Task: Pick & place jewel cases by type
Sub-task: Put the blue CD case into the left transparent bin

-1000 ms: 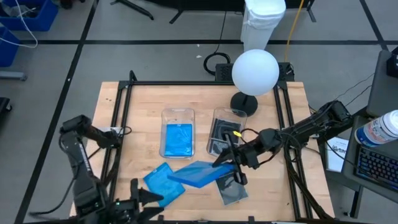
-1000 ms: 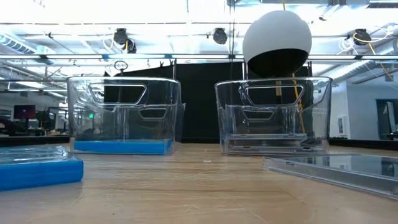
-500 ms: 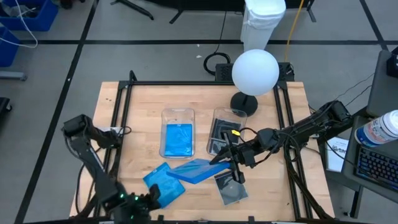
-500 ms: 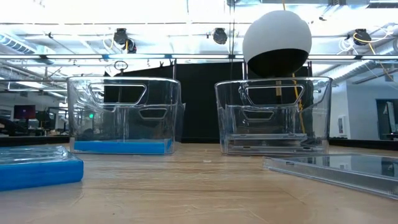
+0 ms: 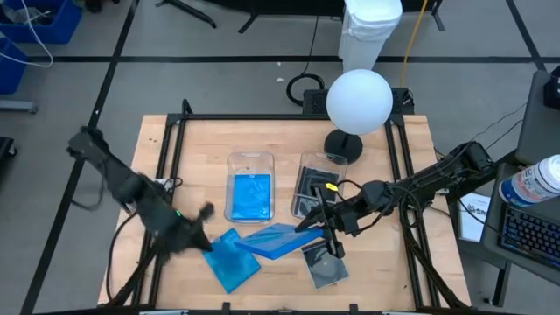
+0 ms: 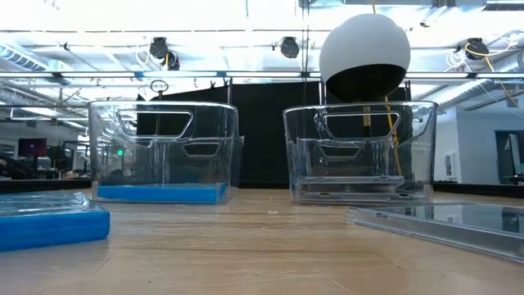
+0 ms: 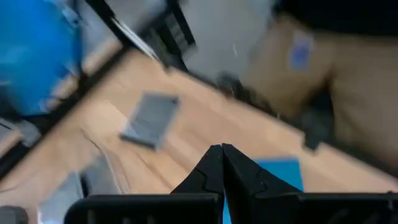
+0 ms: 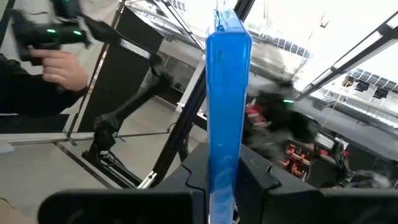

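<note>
Blue flat plastic jewel case (image 5: 278, 242) pinched in right claw (image 5: 317, 229), lifted and tilted high over the desk (image 5: 201, 149) front. Left claw (image 5: 199, 229) pressed together, holding nothing, high above and left of second blue jewel case (image 5: 229, 256) lying flat. Done so far: blue case inside left clear rectangular bin (image 5: 250, 186), dark disc case inside right clear bin (image 5: 316, 185). Left: held blue, loose blue, grey disc case (image 5: 325, 263) near front edge. Open wood left of bins; bins sit close together, black frame rails along the desk sides.

Bright overhead ceiling lights, glare, left wrist view motion-blurred
</note>
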